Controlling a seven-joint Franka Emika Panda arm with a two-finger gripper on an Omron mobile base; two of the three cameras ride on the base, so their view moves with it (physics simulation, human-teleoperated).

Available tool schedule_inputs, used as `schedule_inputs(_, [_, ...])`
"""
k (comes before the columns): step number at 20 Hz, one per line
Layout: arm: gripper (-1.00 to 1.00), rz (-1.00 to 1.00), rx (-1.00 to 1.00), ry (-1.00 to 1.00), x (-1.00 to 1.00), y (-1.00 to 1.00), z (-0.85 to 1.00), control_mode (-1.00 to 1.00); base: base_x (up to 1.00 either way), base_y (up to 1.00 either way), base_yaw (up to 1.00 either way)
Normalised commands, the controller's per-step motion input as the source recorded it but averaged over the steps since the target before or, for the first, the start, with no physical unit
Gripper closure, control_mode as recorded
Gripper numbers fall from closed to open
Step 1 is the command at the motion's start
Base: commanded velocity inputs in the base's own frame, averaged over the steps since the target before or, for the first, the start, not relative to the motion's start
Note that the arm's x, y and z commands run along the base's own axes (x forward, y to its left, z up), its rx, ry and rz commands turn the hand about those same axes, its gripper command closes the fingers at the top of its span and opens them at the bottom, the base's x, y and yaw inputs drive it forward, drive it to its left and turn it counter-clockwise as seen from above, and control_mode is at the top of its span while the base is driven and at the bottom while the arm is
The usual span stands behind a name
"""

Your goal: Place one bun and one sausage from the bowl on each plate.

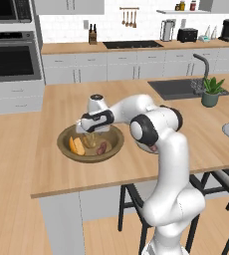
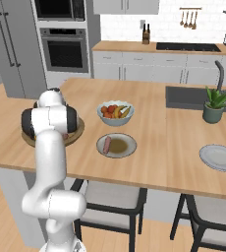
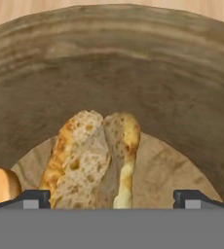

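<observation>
Hovering inside the wooden bowl [image 1: 90,143], the claw [image 3: 112,198] stands spread wide and empty, its two tips flanking a split bun [image 3: 92,160] that lies directly ahead and between them. The bun rests on the bowl floor, its cut seam running away from the claw. A second bun [image 3: 2,186] lies just outside the tip at the hand view's left edge, and a sausage [image 1: 102,148] sits further off, on the near side of the bowl floor in the left base view.

Assessment: the step in hand appears to be picking a bun for the far plate [image 2: 219,157], which is bare and well apart from the claw. The nearer plate [image 2: 116,145], beyond the bowl rim, already carries a sausage but no bun.

Recommendations: descend straight, keeping the bun centred between the tips. Close across its narrow width, not along its length. Squeeze gently; the split halves may part or slide. Keep the tip at the hand view's left clear of the neighbouring bun. Lift high enough to pass the steep bowl wall before travelling across the table [image 2: 154,133].
</observation>
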Motion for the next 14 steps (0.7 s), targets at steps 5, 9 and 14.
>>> schedule_inputs(5, [-1.0, 0.0, 0.0, 0.0, 0.0, 0.0, -0.16, -1.0, 0.0, 0.0, 0.0])
schedule_inputs(9, [-1.0, 0.0, 0.0, 0.0, 0.0, 0.0, -0.01, -1.0, 0.0, 0.0, 0.0])
schedule_inputs(14, [-1.0, 0.0, 0.0, 0.0, 0.0, 0.0, -0.03, -1.0, 0.0, 0.0, 0.0])
